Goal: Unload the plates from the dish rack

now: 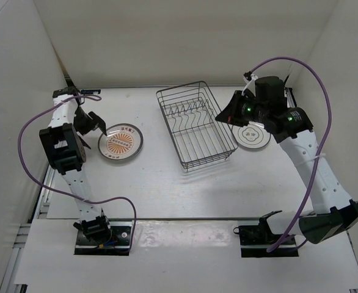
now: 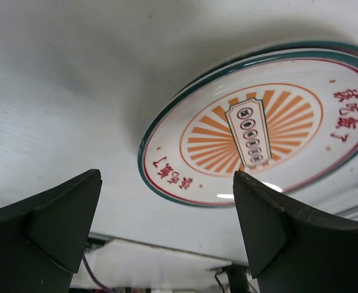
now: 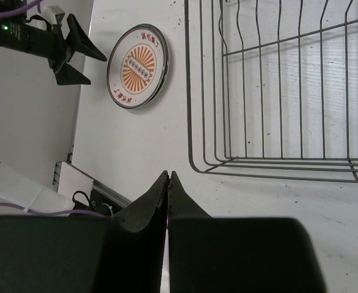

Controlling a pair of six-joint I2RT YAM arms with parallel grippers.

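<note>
The dish rack [image 1: 194, 125] stands at the table's middle, and no plate shows in it. An orange sunburst plate [image 1: 121, 143] lies flat on the table left of the rack. In the left wrist view [image 2: 258, 131] a second rim seems to show under its far edge. A grey-patterned plate [image 1: 253, 137] lies right of the rack, partly hidden by the right arm. My left gripper [image 1: 99, 125] is open and empty, just left of the orange plate [image 3: 138, 66]. My right gripper [image 1: 219, 117] is shut and empty, above the rack's right edge [image 3: 277, 162].
White walls enclose the table on the left, back and right. Purple cables loop from both arms. The arm bases sit at the near edge.
</note>
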